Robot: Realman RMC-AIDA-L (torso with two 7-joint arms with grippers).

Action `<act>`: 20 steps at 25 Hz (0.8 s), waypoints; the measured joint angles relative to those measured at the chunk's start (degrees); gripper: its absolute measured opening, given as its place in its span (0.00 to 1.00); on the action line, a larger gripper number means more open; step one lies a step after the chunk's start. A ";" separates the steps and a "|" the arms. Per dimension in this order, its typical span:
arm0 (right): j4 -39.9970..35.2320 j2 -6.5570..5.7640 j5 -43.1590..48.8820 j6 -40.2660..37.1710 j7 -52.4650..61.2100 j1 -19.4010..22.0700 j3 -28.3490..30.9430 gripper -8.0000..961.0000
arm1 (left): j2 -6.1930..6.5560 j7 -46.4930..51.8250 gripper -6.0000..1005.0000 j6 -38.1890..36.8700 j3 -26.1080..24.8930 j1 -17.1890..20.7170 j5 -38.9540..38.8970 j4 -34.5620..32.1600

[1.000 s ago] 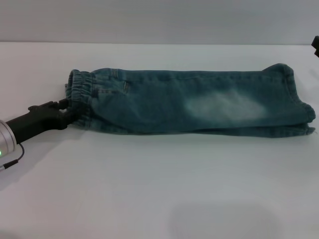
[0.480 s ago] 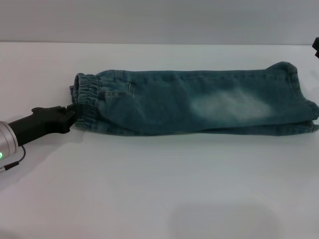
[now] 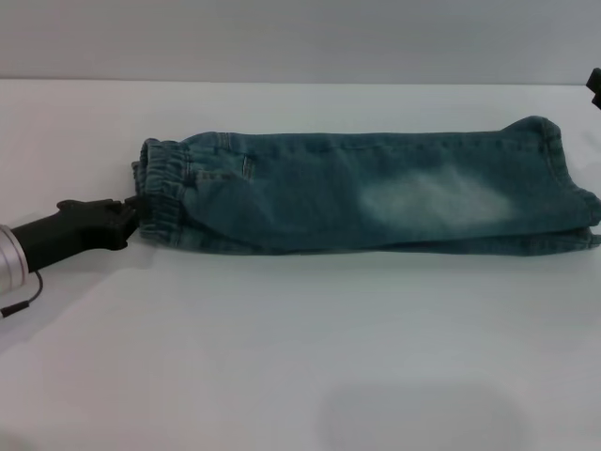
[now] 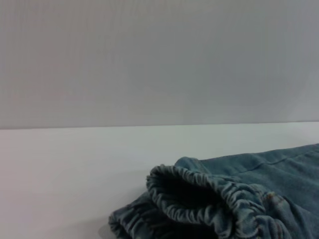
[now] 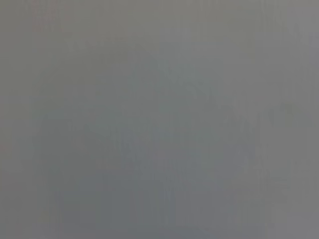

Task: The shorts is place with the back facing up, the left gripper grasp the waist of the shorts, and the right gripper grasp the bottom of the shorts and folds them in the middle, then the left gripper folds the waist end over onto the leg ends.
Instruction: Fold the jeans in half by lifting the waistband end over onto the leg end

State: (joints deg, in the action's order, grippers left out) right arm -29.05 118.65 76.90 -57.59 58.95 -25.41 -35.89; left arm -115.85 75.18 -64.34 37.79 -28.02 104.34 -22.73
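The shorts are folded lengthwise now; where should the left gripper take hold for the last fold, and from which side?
Grip the shorts at the waist of the shorts, the gathered elastic band at their left end. Come in low from the robot's left, where the left gripper already sits at that edge. The puckered band stands thick and slightly raised off the table, probably giving the fingers a lip to pinch.
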 joint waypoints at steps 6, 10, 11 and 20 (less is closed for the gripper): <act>0.14 0.00 0.00 0.02 0.02 -0.19 -0.20 0.59 | 0.93 2.96 0.07 -0.18 0.50 0.03 0.07 -1.71; 0.19 0.00 0.00 0.03 0.02 -0.26 -0.33 0.59 | 1.79 5.94 0.16 0.19 3.04 -0.65 2.12 -2.33; 0.21 0.00 0.00 0.03 0.02 -0.28 -0.35 0.59 | 1.88 6.45 0.18 0.43 3.47 -0.86 2.48 -2.33; 0.31 -0.10 0.00 0.17 -0.07 -0.44 -0.50 0.59 | 3.07 9.77 0.65 0.33 4.85 -1.39 2.95 -1.93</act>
State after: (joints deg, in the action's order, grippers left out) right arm -28.74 118.55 76.90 -57.42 58.89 -25.86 -36.39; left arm -112.78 84.95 -64.01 42.65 -29.41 107.29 -24.66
